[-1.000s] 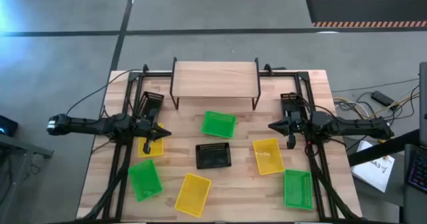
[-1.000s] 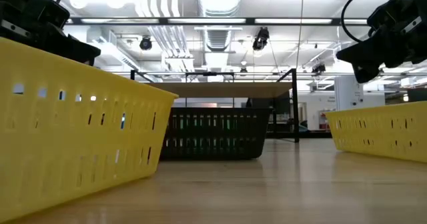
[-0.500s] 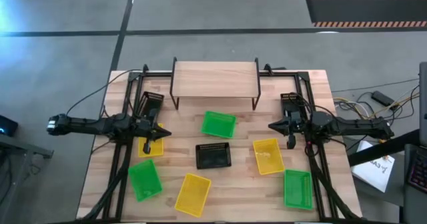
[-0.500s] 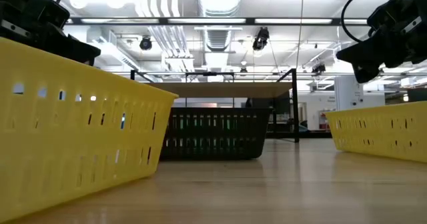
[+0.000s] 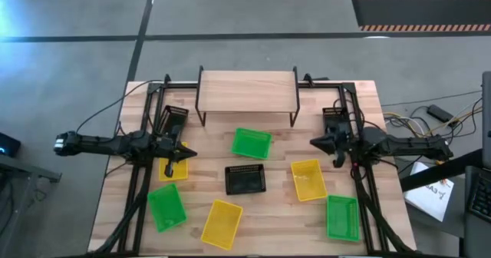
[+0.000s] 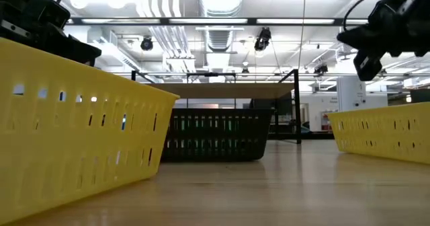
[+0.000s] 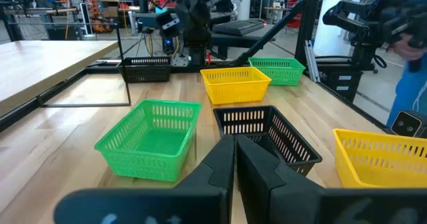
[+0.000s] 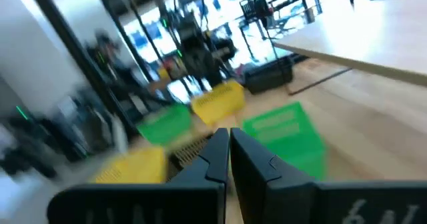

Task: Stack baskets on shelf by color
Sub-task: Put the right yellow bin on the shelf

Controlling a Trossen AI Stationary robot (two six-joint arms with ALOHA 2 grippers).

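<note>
The slatted wooden table (image 5: 360, 97) carried everything, and the shelf (image 5: 247, 90) stood at its far edge with its plank top bare: no basket had yet been placed on it, so the sorting appeared to be at its very start.

The two dark arms reached in from either side. The left gripper (image 5: 182, 153) hung above the yellow basket by the left frame (image 5: 173, 168), fingers pressed together and holding nothing, exactly where it had been a second before. The right gripper (image 5: 321, 143), likewise clenched and empty, was the only thing that had changed: it had drifted slightly toward the shelf and risen a little in the low view (image 6: 363, 48), and its own camera was smeared by motion. That suggested the right arm was setting off, probably toward the yellow basket on the right.

The remaining baskets lay scattered and unmoved: a black basket (image 5: 245, 179) at the centre, a green basket in front of the shelf, a green basket at the near right (image 5: 341, 216), a yellow basket at the near edge (image 5: 222, 222) and a green basket at the near left (image 5: 166, 207).
</note>
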